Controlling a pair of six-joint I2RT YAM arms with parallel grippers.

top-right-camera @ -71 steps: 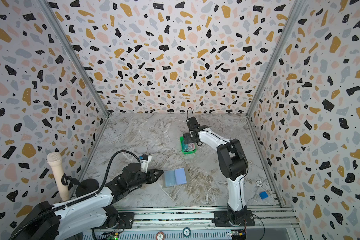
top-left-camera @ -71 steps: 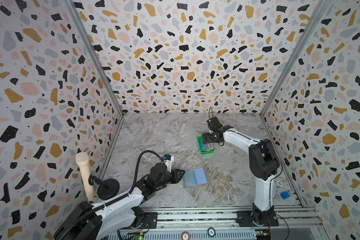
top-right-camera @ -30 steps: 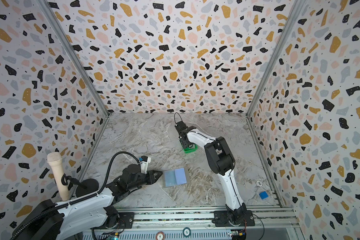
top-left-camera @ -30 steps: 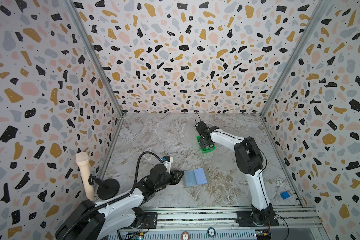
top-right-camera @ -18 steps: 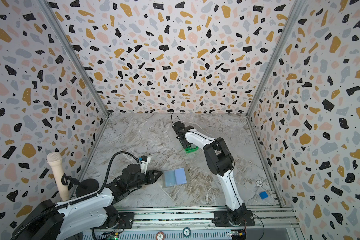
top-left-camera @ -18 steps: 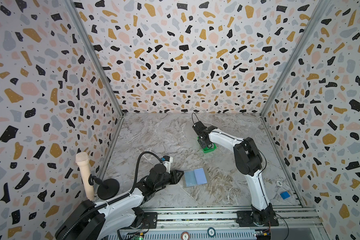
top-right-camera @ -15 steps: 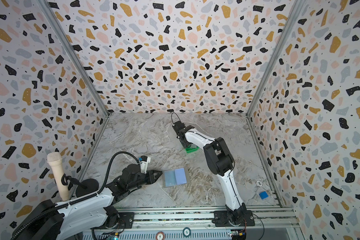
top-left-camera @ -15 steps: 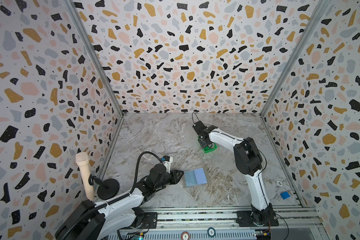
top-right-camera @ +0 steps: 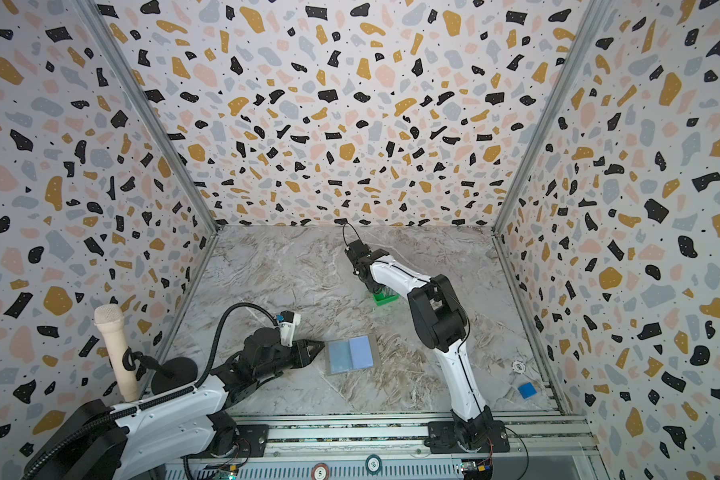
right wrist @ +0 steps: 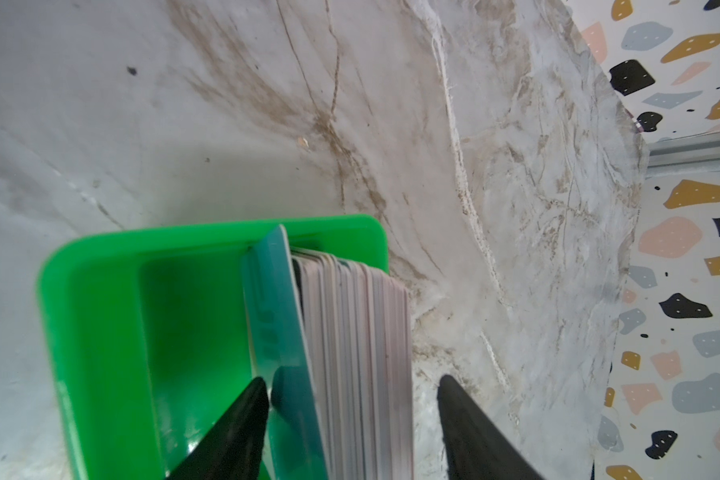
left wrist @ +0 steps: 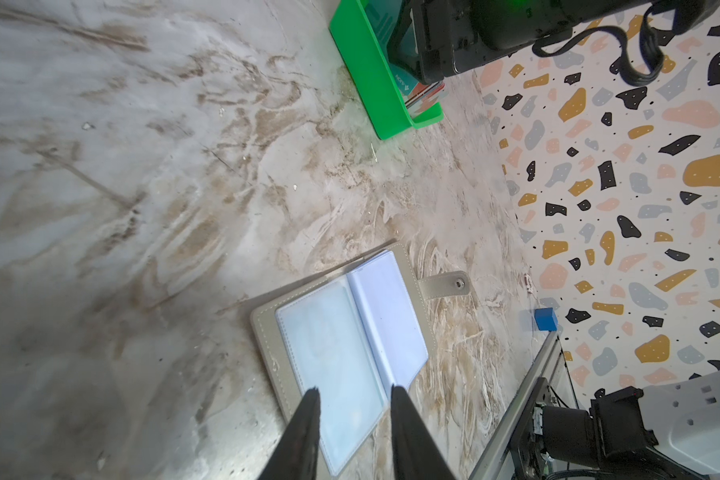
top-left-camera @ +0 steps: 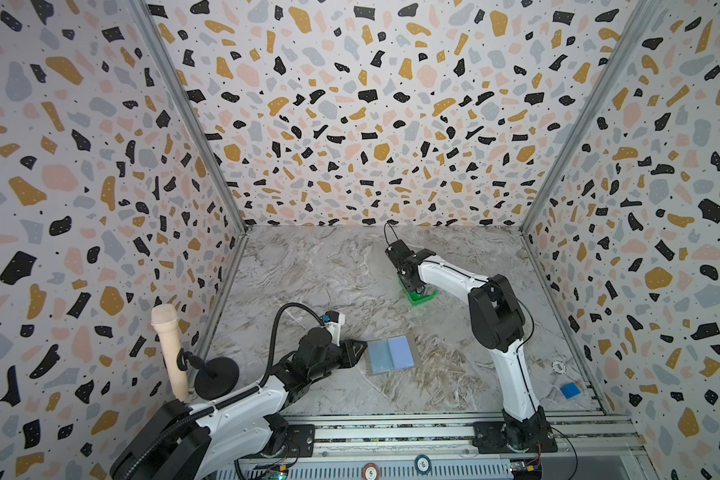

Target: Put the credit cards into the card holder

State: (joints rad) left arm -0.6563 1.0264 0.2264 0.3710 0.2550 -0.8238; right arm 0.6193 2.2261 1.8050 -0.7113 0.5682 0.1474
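Nearest the rail, the left end effector is held low over the tabletop. Its two fingers are set a little apart with nothing between them, and the near edge of the card holder is seen through the gap. Nothing here differs from the earlier top views: arm and holder are placed as they were. The card holder is laid open and flat, pockets up, with its snap tab turned out to one side. Whether a card already lies in the bluish pockets cannot be told.

Farther back, the credit cards are stood on edge as a tight stack in the green tray. The change is found here. A couple of seconds ago the right end effector was held above the tray. Since then its wrist has been swung to the left, the fingers have been lowered to the tray, and they have been drawn inward. They are spread yet: one is set inside the tray at the face of the outermost teal card, and the other is kept clear beyond the far side of the stack. Nothing is pinched so far.

The pick is judged to be under way. The whole stack is straddled rather than one card, so a single card would probably have to be separated before it is carried to the holder.
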